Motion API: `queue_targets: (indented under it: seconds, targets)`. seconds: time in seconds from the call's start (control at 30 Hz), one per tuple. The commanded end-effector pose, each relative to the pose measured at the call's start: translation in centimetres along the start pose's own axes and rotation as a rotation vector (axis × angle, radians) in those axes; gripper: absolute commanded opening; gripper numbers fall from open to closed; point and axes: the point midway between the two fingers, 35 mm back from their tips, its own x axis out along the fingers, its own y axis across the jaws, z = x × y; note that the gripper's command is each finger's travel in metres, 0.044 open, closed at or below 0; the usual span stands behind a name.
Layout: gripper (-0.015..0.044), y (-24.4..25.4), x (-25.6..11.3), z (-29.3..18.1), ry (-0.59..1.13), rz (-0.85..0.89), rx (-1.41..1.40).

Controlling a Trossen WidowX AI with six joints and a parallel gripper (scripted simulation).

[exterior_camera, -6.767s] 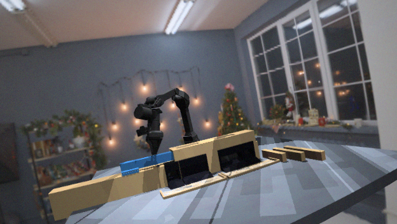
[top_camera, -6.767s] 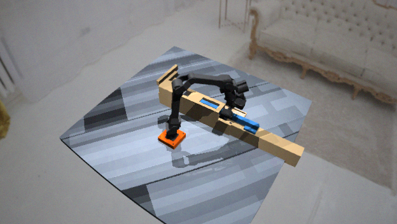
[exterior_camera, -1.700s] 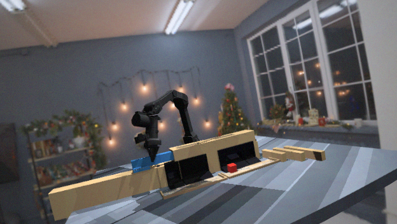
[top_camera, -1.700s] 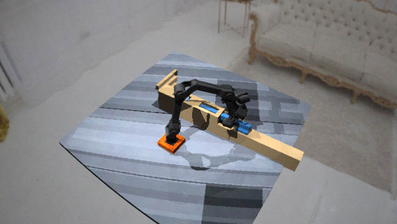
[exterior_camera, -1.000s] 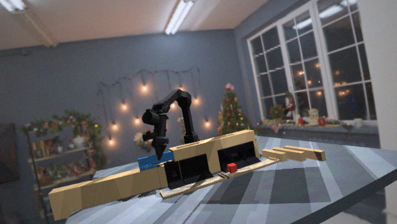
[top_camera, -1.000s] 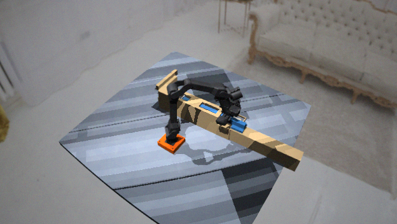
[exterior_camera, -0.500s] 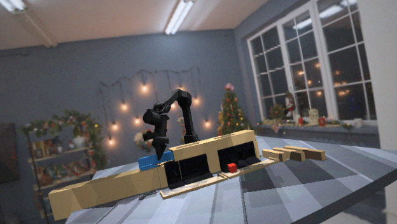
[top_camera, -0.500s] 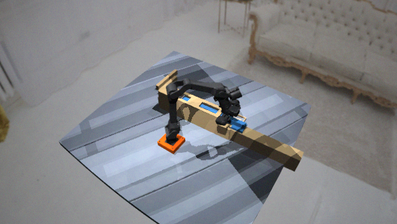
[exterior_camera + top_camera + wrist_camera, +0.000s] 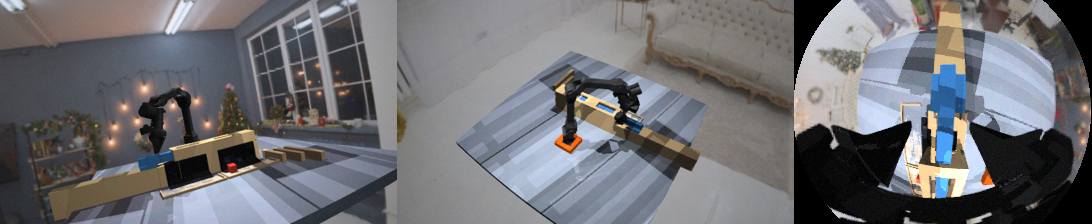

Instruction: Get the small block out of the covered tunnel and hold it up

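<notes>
Two black, tapered fingers [image 9: 620, 118] [image 9: 156, 151] stand spread over the blue bar-shaped handle [image 9: 635, 125] [image 9: 154, 160] [image 9: 945, 140]; your small red cube [image 9: 232, 168] sits outside the tan box-shaped tunnel [image 9: 595, 116] [image 9: 214, 149] [image 9: 963, 175], on its ledge toward four o'clock in the exterior view. Cage work looks finished; lift clear, then pinch it.
</notes>
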Motion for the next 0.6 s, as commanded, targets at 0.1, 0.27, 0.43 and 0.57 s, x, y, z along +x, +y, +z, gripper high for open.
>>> queue_targets:
  seconds: [0.1, 0.27, 0.43, 0.57]
  targets:
    - [0.044, 0.1, 0.5, 2.7, 0.034, -0.004, -0.013]
    - [0.044, 0.1, 0.7, 2.7, 0.034, -0.004, -0.013]
    - [0.044, 0.0, 1.4, 2.5, 0.034, -0.004, -0.013]
    - [0.044, -0.1, 2.0, 2.4, 0.034, -0.004, -0.013]
